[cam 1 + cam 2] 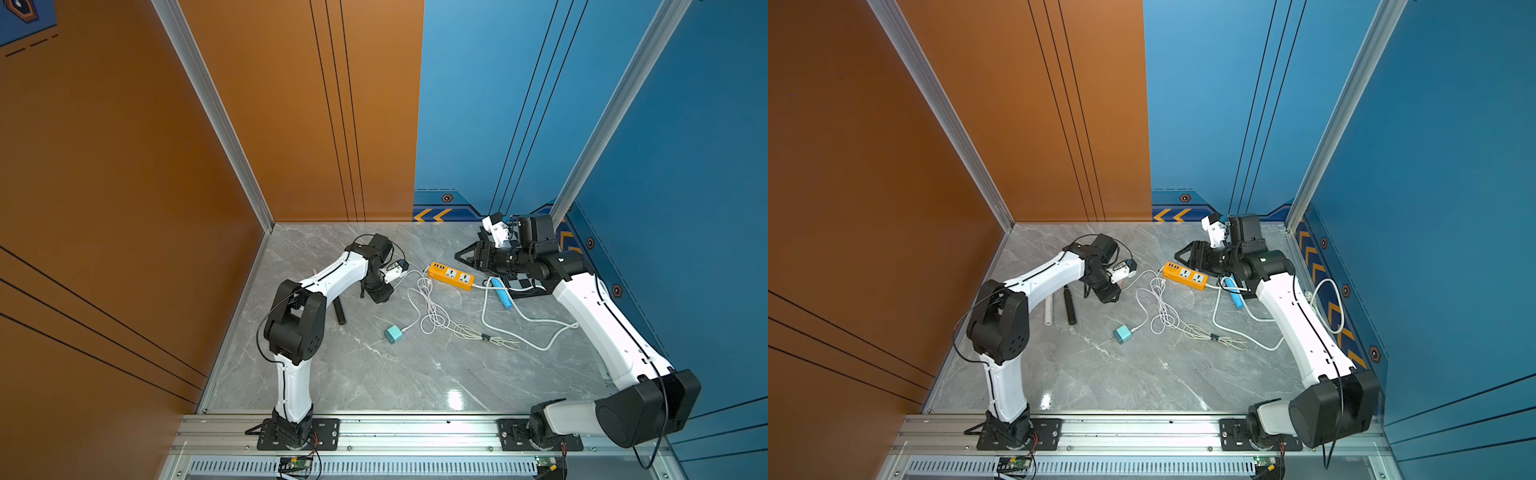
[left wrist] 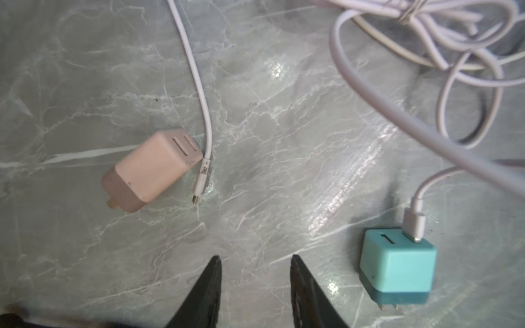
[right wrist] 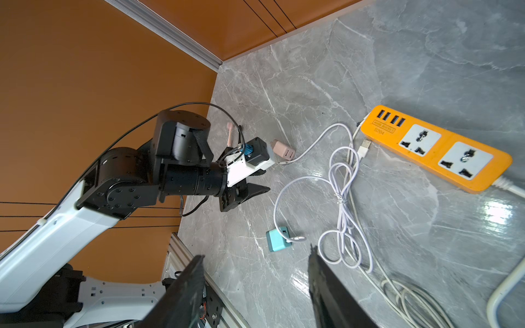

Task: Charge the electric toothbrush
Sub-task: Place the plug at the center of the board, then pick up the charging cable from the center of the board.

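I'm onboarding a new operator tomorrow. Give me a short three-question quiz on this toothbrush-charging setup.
1. True or false: the teal adapter has a cable plugged into it.
2. How many USB ports does the orange power strip show? A) two B) four C) six
3. What do the left gripper and right gripper hold?
Key: 1 true; 2 B; 3 nothing, both are open.
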